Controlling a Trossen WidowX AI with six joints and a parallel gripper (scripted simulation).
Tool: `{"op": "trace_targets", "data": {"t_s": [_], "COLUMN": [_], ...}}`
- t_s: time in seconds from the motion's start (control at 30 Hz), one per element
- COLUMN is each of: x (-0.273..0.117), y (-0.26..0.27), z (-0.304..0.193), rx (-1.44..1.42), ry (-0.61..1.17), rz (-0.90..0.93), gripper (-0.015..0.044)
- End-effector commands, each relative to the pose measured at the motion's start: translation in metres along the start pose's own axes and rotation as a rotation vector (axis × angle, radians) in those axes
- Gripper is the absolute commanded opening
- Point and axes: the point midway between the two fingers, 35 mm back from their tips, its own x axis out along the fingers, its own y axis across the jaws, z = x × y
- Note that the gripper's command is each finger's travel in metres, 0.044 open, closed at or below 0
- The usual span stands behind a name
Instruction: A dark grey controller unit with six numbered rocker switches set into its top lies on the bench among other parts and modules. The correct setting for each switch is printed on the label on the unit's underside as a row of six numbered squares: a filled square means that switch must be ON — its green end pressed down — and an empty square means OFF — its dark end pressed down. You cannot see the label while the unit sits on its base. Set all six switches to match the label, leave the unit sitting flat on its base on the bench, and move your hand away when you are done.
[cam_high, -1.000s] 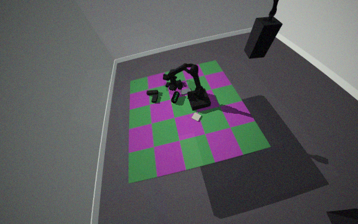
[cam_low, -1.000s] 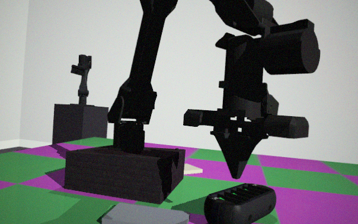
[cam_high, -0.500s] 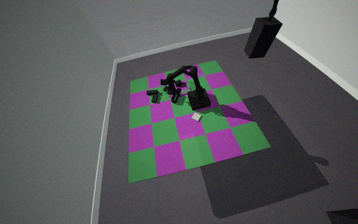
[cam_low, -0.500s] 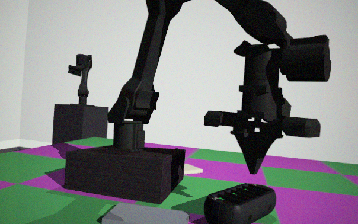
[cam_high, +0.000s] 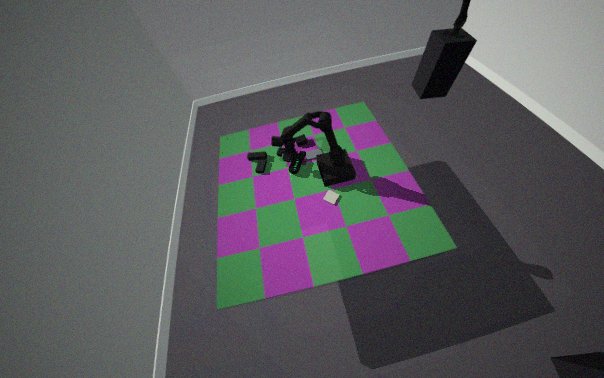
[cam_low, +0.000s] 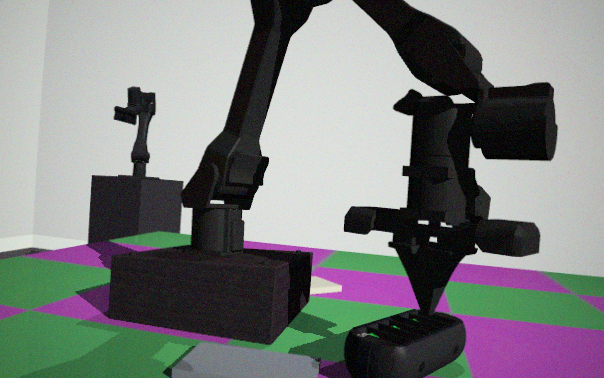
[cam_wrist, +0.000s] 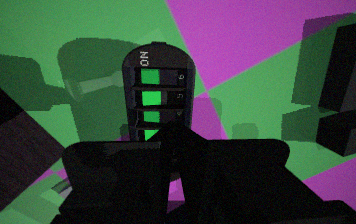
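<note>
The dark grey controller unit (cam_high: 299, 164) (cam_low: 407, 347) (cam_wrist: 128, 90) sits upright on its base, switches up. In the wrist view "ON" is printed at its far end, on the left side. Rocker 6 (cam_wrist: 150, 76), rocker 5 (cam_wrist: 151, 98) and rocker 4 (cam_wrist: 151, 116) show green left ends; 5 looks brighter than 6 and 4. Part of rocker 3's green shows; the rest and rockers 2 and 1 are hidden behind my fingers. The underside label is out of sight. My gripper (cam_low: 426, 311) (cam_wrist: 173, 126) is shut and empty, pointing down, its tips at the unit's top; contact is unclear.
A grey module (cam_high: 314, 154) (cam_low: 242, 362) lies between the unit and my arm's base (cam_high: 337, 169) (cam_low: 200, 292). A pale block (cam_high: 332, 197) (cam_low: 326, 286) lies beyond the base. A dark angled part (cam_high: 257, 156) lies apart from the unit. Another arm stands on a pedestal (cam_high: 440, 65) (cam_low: 136, 207).
</note>
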Motion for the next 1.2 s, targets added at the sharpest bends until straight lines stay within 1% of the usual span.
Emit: {"op": "trace_targets", "data": {"t_s": [0.0, 0.3, 1.17], "x": [0.010, 0.022, 0.022], "y": [0.002, 0.003, 0.003], "z": [0.000, 0.000, 0.000], "rx": [0.005, 0.005, 0.005], "ry": [-0.003, -0.003, -0.003], "rz": [0.011, 0.011, 0.011], "gripper": [0.0000, 0.0000, 0.0000]}}
